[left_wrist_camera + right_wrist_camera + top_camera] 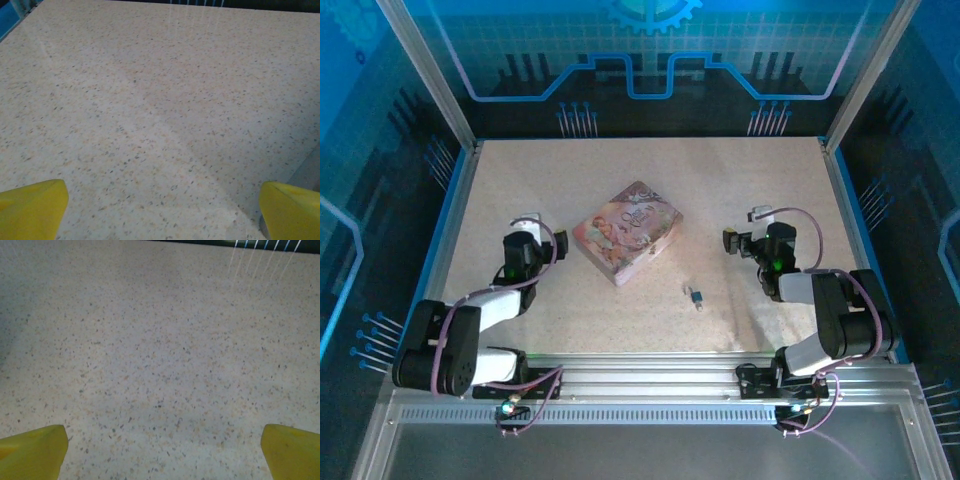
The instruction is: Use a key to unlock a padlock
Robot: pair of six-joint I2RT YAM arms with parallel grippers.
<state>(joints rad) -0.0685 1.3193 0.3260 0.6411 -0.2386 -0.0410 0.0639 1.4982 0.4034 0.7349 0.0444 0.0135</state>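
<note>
The padlock point(697, 297) lay on the speckled table point(740, 180), near the pink tin point(627, 232) on its arm-ward side and between the two arms, too small for us to make out its shackle. A dark sliver beside it looked like the key point(686, 290), though we could not be sure. The left gripper point(162, 215) and right gripper point(162, 455) each stood spread wide above bare tabletop, yellow fingertips point(32, 207) cut off at the frame's corners.
</note>
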